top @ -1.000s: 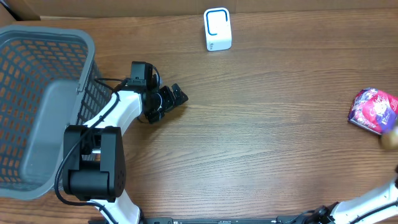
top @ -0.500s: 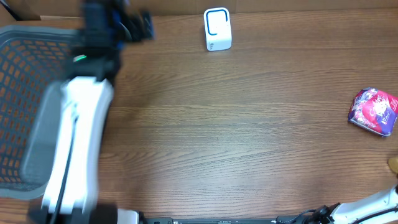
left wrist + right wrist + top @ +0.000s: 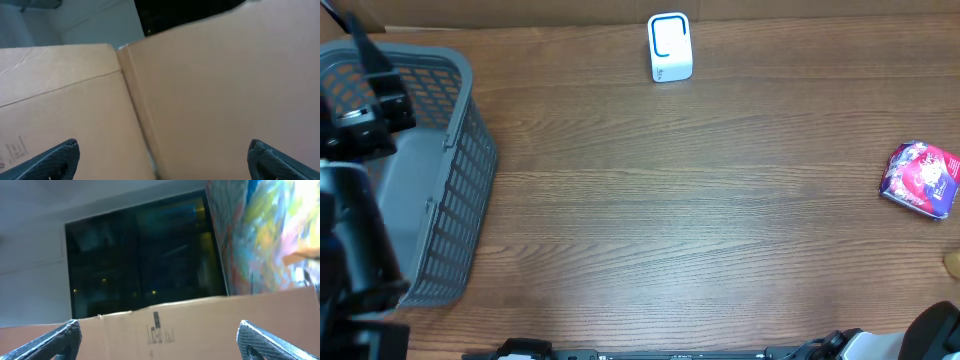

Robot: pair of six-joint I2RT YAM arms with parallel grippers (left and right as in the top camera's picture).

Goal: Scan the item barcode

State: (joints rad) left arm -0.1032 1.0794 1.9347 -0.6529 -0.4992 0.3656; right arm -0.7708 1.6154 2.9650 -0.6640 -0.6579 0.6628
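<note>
The item, a purple and pink packet (image 3: 921, 178), lies flat at the table's right edge. The white barcode scanner (image 3: 669, 47) stands upright at the back centre. My left gripper (image 3: 375, 85) is raised at the far left over the basket, far from the packet. In the left wrist view the left gripper (image 3: 162, 155) is open and empty, facing tan cardboard. Only the base of my right arm (image 3: 940, 330) shows overhead at the bottom right. In its own view the right gripper (image 3: 159, 335) is open and empty, pointing at cardboard and a dark window.
A grey mesh basket (image 3: 470, 170) takes up the left side of the table, partly under the left arm. A small tan object (image 3: 952, 262) shows at the right edge. Cardboard boxes (image 3: 520, 12) line the back.
The left arm has swung from the table beside the basket up and left over the basket. The right gripper's jaws have widened. The basket has not moved.
</note>
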